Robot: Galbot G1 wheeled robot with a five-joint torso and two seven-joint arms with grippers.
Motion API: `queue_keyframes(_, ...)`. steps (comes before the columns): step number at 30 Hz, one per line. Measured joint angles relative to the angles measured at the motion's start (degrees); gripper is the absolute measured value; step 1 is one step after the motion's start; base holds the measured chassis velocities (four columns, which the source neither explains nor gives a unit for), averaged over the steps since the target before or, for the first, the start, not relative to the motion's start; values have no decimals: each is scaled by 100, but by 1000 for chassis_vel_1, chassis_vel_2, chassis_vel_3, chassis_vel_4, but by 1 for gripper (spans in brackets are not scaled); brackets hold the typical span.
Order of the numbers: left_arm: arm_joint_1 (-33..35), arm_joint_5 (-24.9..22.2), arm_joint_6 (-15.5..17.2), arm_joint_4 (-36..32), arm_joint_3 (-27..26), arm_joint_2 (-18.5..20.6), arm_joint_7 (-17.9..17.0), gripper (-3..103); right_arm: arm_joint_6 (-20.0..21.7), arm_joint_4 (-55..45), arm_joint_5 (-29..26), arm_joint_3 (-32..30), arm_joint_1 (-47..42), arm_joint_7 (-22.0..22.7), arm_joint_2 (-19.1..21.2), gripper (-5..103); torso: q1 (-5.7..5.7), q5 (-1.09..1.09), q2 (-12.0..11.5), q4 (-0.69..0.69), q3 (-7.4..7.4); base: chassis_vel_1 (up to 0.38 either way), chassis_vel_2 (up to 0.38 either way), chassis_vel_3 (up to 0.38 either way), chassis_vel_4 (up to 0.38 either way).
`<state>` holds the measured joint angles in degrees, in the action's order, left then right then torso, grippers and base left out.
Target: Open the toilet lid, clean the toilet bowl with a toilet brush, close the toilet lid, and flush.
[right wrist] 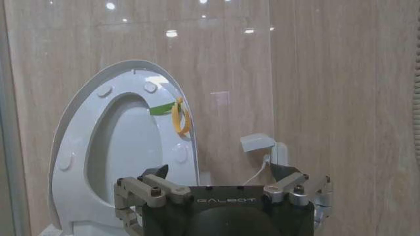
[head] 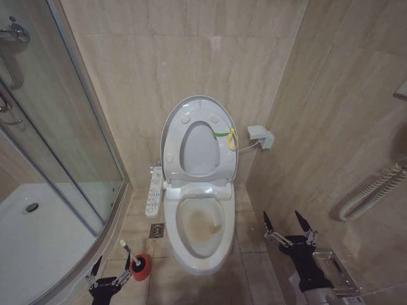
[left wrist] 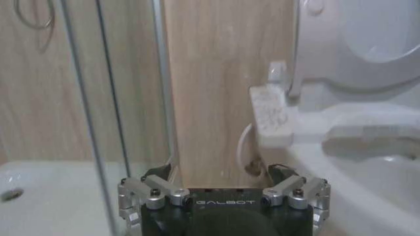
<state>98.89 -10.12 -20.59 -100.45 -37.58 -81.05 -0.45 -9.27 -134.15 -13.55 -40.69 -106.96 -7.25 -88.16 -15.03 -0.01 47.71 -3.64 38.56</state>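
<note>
- Nearest me, the left gripper (head: 112,262) hangs low by the shower's edge, fingers spread wide and empty, just beside the toilet brush (head: 130,257) standing in its red holder (head: 141,267).
- The right gripper (head: 289,222) hovers right of the toilet, also spread wide, holding nothing.
- Between them sits the toilet bowl (head: 200,225), stained brownish inside.
- Farther back, the toilet lid (head: 199,140) stands upright against the wall, with a yellow-green strap (head: 225,135) on it.

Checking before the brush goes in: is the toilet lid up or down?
Up. The lid stands raised against the wall, its inner face with round bumpers showing, and the stained bowl below lies open.
</note>
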Motion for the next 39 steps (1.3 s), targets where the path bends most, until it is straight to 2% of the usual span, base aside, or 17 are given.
queue_keyframes(3,-146,-69,-159,280,0,38,39,96,0,0,0,0,0,0,0,100,0,0,0,0,0,0,0,0,0)
queue_keyframes(4,-356,-119,-452,652,5,77,87,96,0,0,0,0,0,0,0,100,0,0,0,0,0,0,0,0,0)
queue_keyframes(5,-483,-124,-574,852,10,96,116,89,0,0,0,0,0,0,0,100,0,-1,0,-1,0,0,0,0,0)
queue_keyframes(13,-901,-197,-635,1347,104,162,208,89,0,0,0,0,0,0,0,100,-1,0,0,0,0,0,0,0,0)
queue_keyframes(14,-1083,-208,-697,1604,130,174,224,96,0,0,0,0,0,0,0,100,0,0,0,-1,0,0,0,0,0)
queue_keyframes(20,-1405,-442,-906,2242,193,188,262,96,0,0,0,0,0,0,0,100,-1,0,0,-1,0,0,0,0,0)
queue_keyframes(21,-1516,-508,-993,2440,193,202,289,100,0,0,0,0,0,0,0,100,-1,1,0,0,0,0,0,0,0)
queue_keyframes(23,-1599,-538,-1067,2575,190,216,319,100,0,0,0,0,0,0,0,100,-1,0,0,0,0,0,0,0,0)
queue_keyframes(26,-1937,-663,-1320,3121,185,316,513,100,0,0,0,0,0,0,0,100,-1,0,0,0,0,0,0,0,0)
queue_keyframes(39,-2759,-807,-1571,4134,337,549,980,98,0,0,0,0,0,0,0,100,-1,0,0,-1,0,0,0,0,0)
